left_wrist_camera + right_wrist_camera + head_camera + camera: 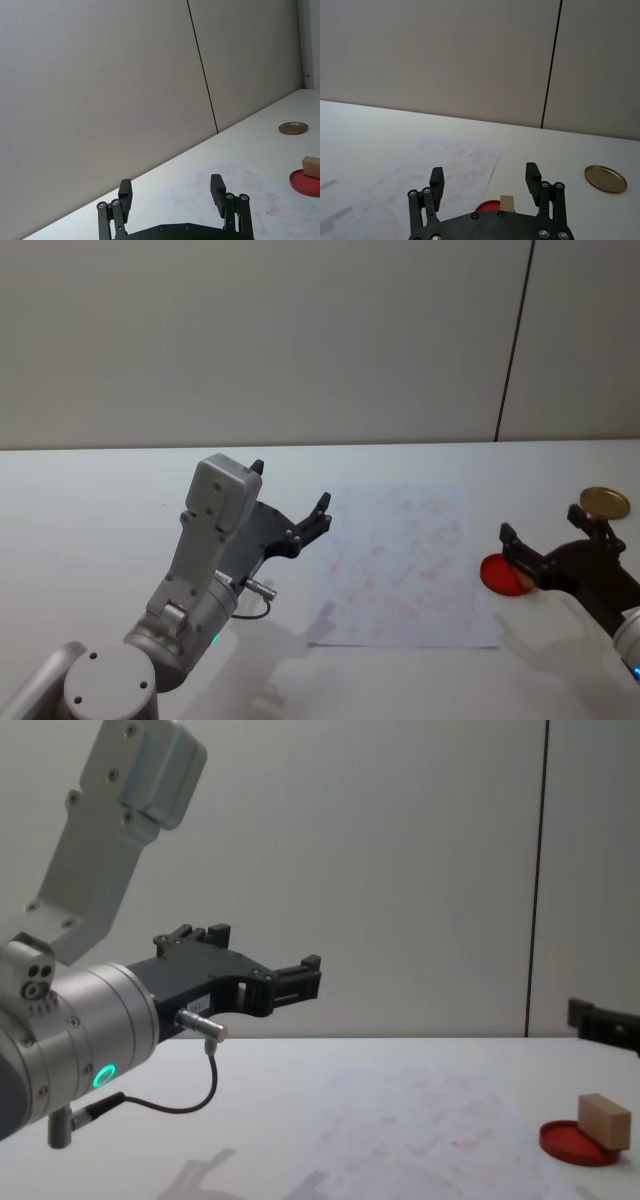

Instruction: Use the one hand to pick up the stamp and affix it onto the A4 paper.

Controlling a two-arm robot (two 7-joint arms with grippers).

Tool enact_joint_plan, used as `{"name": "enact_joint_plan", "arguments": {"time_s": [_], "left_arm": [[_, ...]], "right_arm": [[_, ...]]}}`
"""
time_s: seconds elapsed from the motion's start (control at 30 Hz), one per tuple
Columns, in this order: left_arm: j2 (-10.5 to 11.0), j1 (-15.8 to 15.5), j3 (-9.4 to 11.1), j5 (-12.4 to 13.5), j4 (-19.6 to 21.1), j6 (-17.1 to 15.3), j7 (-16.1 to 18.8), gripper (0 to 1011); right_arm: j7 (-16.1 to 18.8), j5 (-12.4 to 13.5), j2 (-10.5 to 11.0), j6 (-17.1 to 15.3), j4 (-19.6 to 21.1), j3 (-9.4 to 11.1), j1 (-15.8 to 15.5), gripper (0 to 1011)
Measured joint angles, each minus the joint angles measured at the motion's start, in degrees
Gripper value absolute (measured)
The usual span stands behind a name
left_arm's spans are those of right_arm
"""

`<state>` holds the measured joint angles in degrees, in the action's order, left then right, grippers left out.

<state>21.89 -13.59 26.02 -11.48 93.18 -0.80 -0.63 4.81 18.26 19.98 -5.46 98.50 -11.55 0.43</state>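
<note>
1. Small tan wooden rectangular block stamp [604, 1119] lies on the flat round red disc [577, 1140], at the right side of the white worktop [100, 500].
2. The stamp is lying down, not on end. In the chest view its long axis runs roughly level, slanted a little across the view. In the right wrist view one small face is turned toward the camera.
3. The red disc is just beside the right edge of the thin white A4 paper sheet with faint pinkish-red smudges [400, 565]. The stamp is off the paper.
4. The paper lies flat mid-worktop, its long side running away from the robot.
5. Black clawed right hand [485, 173] is released, fingers spread wide and gripping nothing. It hangs above the worktop on the robot's side of the disc, apart from the stamp. The stamp sits low between its two fingers in the right wrist view.
6. Black clawed left hand [290, 486] is raised in the air to the left of the paper, also spread open and empty, fingers pointing toward the paper.
7. Flat round brass-coloured lid [604, 502] lies on the worktop beyond the disc, apart from it.
</note>
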Motion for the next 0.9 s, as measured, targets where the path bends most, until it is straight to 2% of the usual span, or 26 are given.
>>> {"name": "enact_joint_plan", "arguments": {"time_s": [0.43, 0.9], "left_arm": [[0.00, 0.00, 0.00, 0.00, 0.00, 0.00, 0.00, 993], [0.00, 0.00, 0.00, 0.00, 0.00, 0.00, 0.00, 993]], "right_arm": [[2.69, -0.24, 0.87, -1.87, -4.97, 1.11, 2.06, 1001], [4.45, -1.72, -0.12, -3.87, -9.80, 0.78, 4.78, 1001]]}}
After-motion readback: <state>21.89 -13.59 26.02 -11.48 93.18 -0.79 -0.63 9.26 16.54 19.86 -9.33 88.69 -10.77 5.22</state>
